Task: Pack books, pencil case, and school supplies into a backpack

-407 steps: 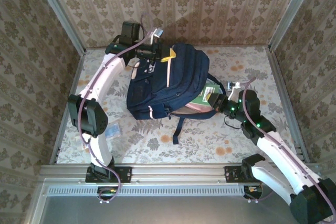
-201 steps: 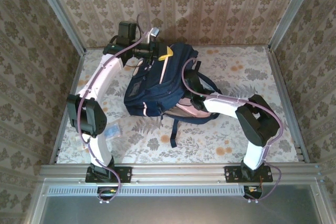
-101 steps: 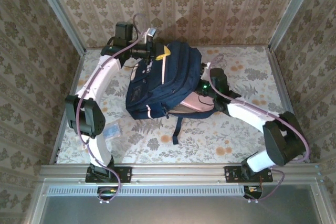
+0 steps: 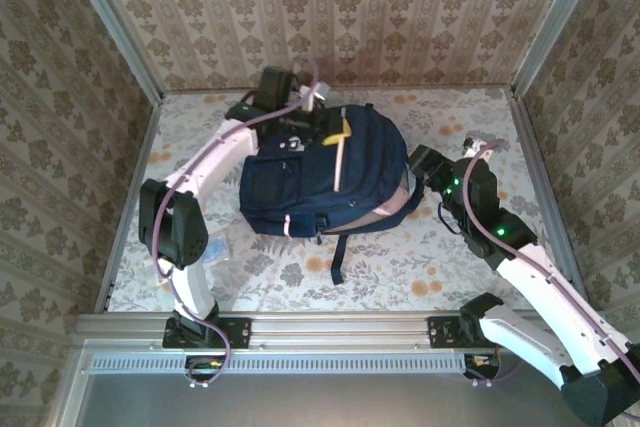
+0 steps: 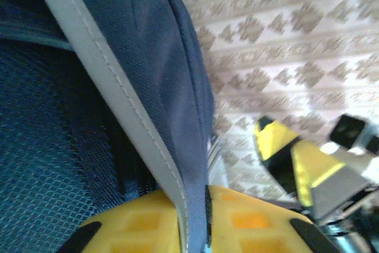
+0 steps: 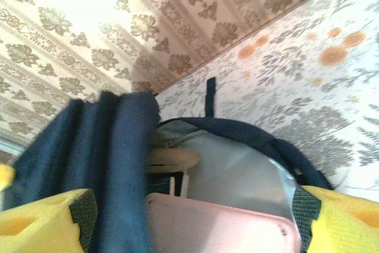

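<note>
A: What sits farthest left?

B: A small blue-and-white packet (image 4: pixel 215 250). It lies flat on the floral table (image 4: pixel 400 272) beside the left arm (image 4: pixel 200 162), just off the near-left corner of the backpack (image 4: pixel 310 182) and not touching it.

A: And the left gripper?

B: The left gripper (image 4: pixel 338 133) rests at the backpack's far top edge. In its wrist camera, a navy fabric edge with a grey stripe (image 5: pixel 124 96) runs down between the two yellow fingers (image 5: pixel 142 223). Whether the claw pinches that fabric or merely touches it, I cannot tell.

A: Where is the backpack itself?

B: In the middle of the table, lying flat with its front pockets up. A dark strap (image 4: pixel 338 252) trails toward the near edge.

A: And the right side?

B: The right gripper (image 4: pixel 420 161) hangs just beside the backpack's right edge, claw spread wide. Its yellow fingers (image 6: pixel 35 223) stand at either side of the bag's gaping mouth, where grey lining (image 6: pixel 237 170) and a pale pink flat surface (image 6: pixel 219 229) show. Whether that pink is a book or part of the bag, I cannot tell.
</note>
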Robot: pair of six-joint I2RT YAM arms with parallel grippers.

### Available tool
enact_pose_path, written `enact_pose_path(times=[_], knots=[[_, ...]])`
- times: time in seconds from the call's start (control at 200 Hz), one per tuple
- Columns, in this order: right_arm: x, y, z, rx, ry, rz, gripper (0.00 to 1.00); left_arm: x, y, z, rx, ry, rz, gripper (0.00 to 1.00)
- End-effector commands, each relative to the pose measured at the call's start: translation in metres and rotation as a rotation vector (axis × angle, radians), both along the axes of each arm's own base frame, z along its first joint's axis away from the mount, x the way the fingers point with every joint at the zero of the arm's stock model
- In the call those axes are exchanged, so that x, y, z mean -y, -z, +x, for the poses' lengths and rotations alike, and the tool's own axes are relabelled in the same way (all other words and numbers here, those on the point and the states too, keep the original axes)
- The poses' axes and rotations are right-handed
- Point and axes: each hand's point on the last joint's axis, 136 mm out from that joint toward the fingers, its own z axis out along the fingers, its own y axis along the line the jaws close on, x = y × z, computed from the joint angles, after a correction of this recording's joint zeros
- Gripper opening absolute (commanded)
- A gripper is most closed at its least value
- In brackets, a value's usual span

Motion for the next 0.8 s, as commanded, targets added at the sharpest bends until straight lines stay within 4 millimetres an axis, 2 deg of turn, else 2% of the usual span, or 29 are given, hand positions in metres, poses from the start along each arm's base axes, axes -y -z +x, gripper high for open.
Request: enact_pose_path(times=[0.0,0.03,0.095,0.175,0.235,0.275,0.31,0.34,0.385,0.425,0.49,0.565,0.655,0.755,0.79], knots=[[0.005,0.026,-0.008,-0.087,-0.011,-0.103,0.88,0.017,0.024,0.0,0.052,0.0,0.04,0.29],[0.0,0.028,-0.008,-0.091,-0.035,-0.099,0.88,0.015,0.03,0.002,0.053,-0.017,0.062,0.33],[-0.014,0.03,-0.007,-0.092,-0.108,-0.103,0.88,0.004,0.031,0.007,0.097,-0.077,0.097,0.42],[-0.037,0.029,-0.009,-0.085,-0.211,-0.136,0.88,-0.022,0.015,0.008,0.179,-0.161,0.136,0.49],[-0.053,0.028,-0.012,-0.077,-0.275,-0.171,0.88,-0.054,0.009,0.011,0.234,-0.254,0.206,0.53],[-0.064,0.028,-0.015,-0.074,-0.317,-0.194,0.88,-0.081,0.003,0.01,0.258,-0.326,0.245,0.55],[-0.074,0.029,-0.017,-0.07,-0.349,-0.208,0.88,-0.105,0.006,0.006,0.255,-0.39,0.277,0.57],[-0.081,0.03,-0.018,-0.072,-0.371,-0.218,0.88,-0.134,0.006,0.01,0.244,-0.468,0.286,0.59],[-0.091,0.033,-0.019,-0.078,-0.403,-0.224,0.88,-0.17,0.008,0.006,0.228,-0.556,0.296,0.62],[-0.1,0.036,-0.021,-0.084,-0.43,-0.224,0.88,-0.205,0.023,0.001,0.191,-0.646,0.341,0.65],[-0.115,0.041,-0.022,-0.094,-0.468,-0.227,0.88,-0.265,0.048,-0.015,0.108,-0.838,0.433,0.75],[-0.13,0.045,-0.024,-0.1,-0.507,-0.232,0.88,-0.311,0.084,-0.04,-0.034,-1.0,0.47,0.84],[-0.144,0.047,-0.026,-0.106,-0.545,-0.233,0.88,-0.343,0.13,-0.071,-0.195,-1.102,0.536,0.91],[-0.154,0.05,-0.03,-0.11,-0.581,-0.234,0.89,-0.367,0.176,-0.104,-0.373,-1.178,0.626,0.92],[-0.157,0.051,-0.032,-0.11,-0.596,-0.229,0.89,-0.371,0.188,-0.108,-0.402,-1.186,0.634,0.92]])
